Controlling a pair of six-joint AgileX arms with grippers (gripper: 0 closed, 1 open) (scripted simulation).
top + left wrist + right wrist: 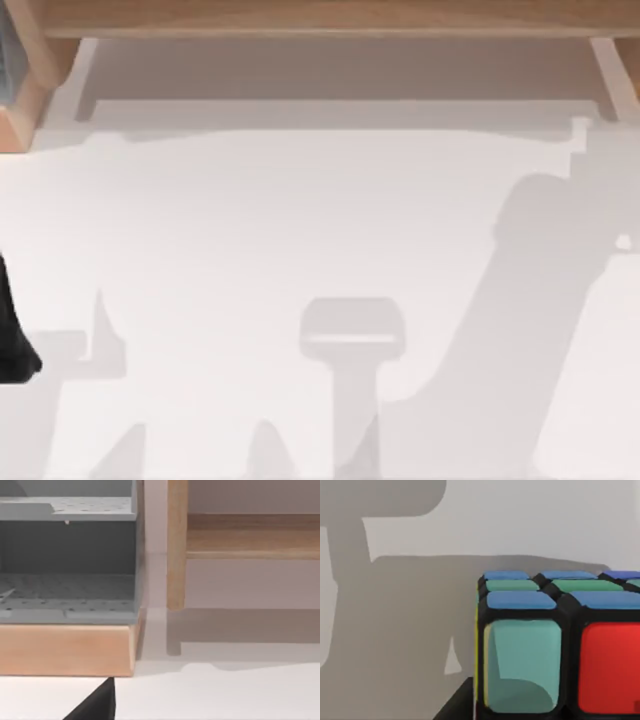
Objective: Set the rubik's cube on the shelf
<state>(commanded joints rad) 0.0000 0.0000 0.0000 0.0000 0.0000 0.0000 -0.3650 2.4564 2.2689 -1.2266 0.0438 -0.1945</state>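
The white table (300, 220) takes up most of the top view, crossed by soft grey arm shadows, the broadest running from 5 o'clock up toward 2 o'clock. The shelf (320, 15) spans the table's far edge at 12 o'clock as a long light-brown board, raised on wooden side supports at 11 o'clock (40, 80) and 1 o'clock (615, 70), with bare white tabletop in shade beneath it. Just outside the left support, at 10 o'clock, stands a grey perforated rack (70, 555) on a light wooden base (65, 650); the left wrist view has it close beside the upright support (176, 545), a narrow gap between them. The left arm (14, 330) sits at 9 o'clock, at the table's left edge, well apart from the shelf. The rubik's cube (560, 650) is right in front of the right wrist camera, with white tabletop and shadow behind it, not on the shelf; its upper face has blue and green stickers, the near face a teal and a red one, and a yellow strip edges its side. Whether it rests on the table or is lifted cannot be told. A dark corner of the right gripper (456, 706) lies against the cube's lower edge, and a dark wedge of the left gripper (95, 705) hangs over the tabletop before the rack's base; for either claw, spread or pinching cannot be told.
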